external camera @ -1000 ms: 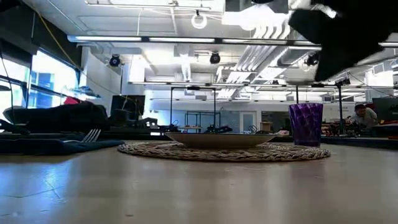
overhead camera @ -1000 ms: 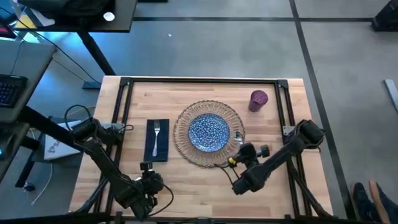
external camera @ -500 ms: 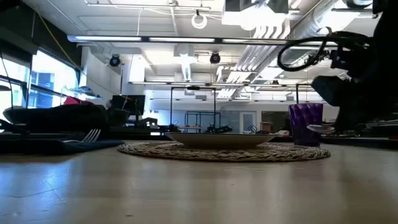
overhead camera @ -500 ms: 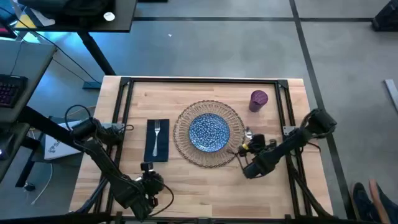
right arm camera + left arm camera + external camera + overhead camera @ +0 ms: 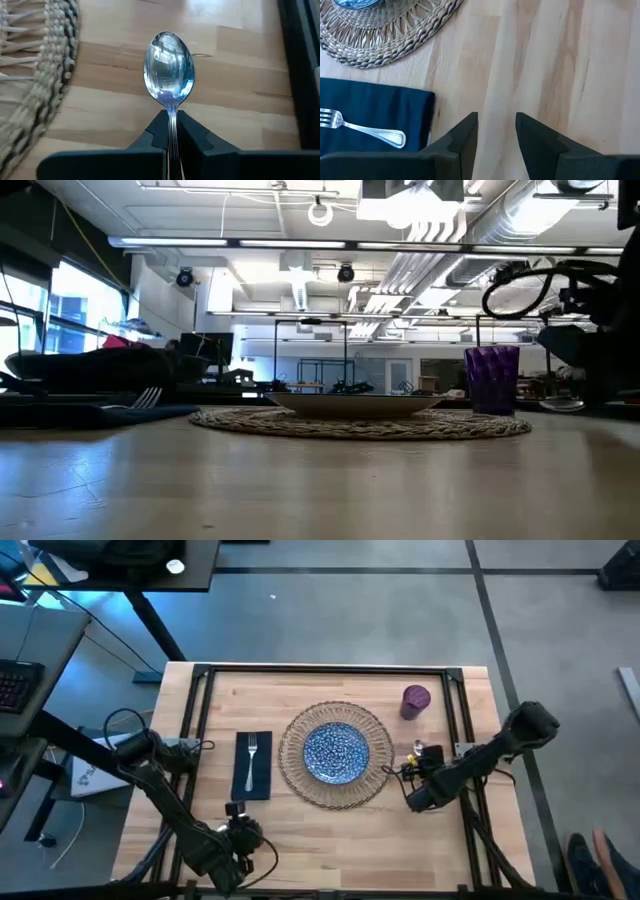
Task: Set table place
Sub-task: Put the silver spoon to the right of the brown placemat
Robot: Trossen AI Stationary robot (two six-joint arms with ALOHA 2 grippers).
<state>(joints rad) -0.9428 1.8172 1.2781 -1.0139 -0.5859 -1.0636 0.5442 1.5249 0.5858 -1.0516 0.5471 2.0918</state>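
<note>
While left hand [image 5: 496,132] idle and apart, right hand [image 5: 172,131] clamped on spoon [image 5: 169,70] beside placemat [image 5: 300,776]

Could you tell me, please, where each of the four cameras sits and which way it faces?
High view: above the table, looking straight down; both arms show, the right gripper beside the placemat.
Low view: at tabletop height, looking level across the placemat and purple cup into the room; a dark arm shows at the right edge.
Left wrist view: looks past the open left gripper at the fork on the napkin.
Right wrist view: looks past its own fingers, shut on a spoon.
Shared: every view shows the placemat.
</note>
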